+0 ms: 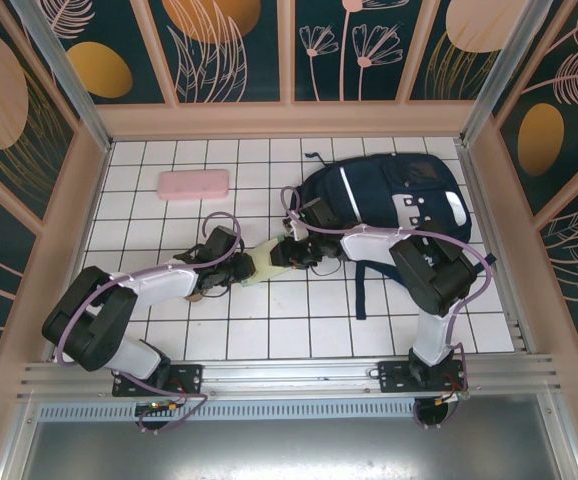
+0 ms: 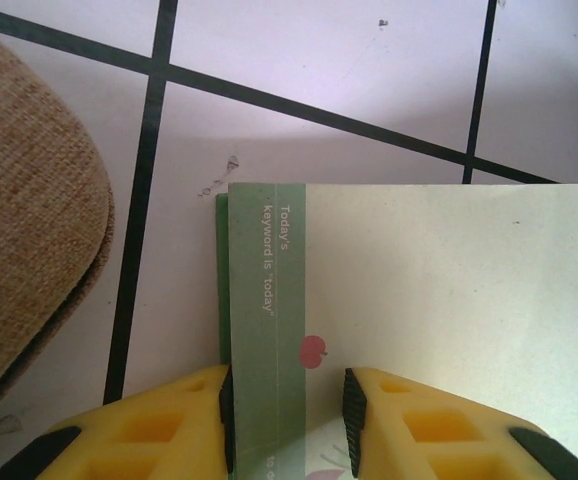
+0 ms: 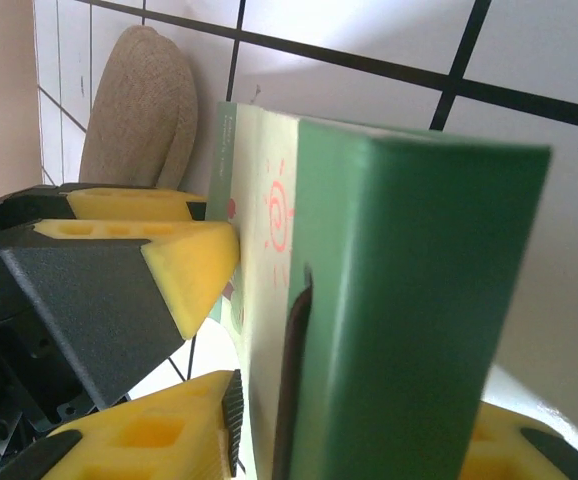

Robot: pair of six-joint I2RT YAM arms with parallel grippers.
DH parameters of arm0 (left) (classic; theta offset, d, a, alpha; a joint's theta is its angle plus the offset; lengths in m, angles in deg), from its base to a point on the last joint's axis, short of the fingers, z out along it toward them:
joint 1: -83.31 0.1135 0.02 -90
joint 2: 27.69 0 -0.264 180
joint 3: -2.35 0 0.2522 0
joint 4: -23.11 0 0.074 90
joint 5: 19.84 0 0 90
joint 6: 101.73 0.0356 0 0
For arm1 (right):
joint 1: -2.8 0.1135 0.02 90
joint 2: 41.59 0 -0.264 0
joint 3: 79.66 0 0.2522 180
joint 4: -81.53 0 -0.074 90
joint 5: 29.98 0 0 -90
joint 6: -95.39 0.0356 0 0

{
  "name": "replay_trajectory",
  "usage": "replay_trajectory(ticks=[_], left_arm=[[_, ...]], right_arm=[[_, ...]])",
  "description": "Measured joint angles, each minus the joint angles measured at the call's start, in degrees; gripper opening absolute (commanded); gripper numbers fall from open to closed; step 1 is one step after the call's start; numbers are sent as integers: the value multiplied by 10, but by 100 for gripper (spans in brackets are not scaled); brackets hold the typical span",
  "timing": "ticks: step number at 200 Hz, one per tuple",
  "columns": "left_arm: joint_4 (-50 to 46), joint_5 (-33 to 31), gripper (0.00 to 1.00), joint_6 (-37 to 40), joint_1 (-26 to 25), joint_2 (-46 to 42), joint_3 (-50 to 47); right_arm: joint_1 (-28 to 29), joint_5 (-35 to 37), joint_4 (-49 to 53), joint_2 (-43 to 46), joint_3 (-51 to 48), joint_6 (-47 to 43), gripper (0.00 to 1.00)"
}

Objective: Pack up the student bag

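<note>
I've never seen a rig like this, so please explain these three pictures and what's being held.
Two robot arms are bolted to a tiled table, each ending in a two-finger gripper. One picture looks down from above; the other two come from cameras on the wrists, past yellow fingers. A navy backpack, a pink case and a brown fabric-covered object lie on the table. The right gripper clamps a cream and green notebook across its thickness; the left gripper, partly open, touches its cover.

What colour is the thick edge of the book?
Green. The book's spine shows best in the right wrist view.
</note>
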Motion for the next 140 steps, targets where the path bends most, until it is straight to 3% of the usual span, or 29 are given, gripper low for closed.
replay_trajectory(ticks=[29,98,140], left_arm=[[2,0,35,0,0,0,0],[-66,-5,40,26,0,-13,29],[-88,26,58,43,35,-39,112]], right_arm=[[-9,-8,-1,0,0,5,0],[-70,-21,2,62,-1,17,0],[-134,-27,15,113,16,16,0]])
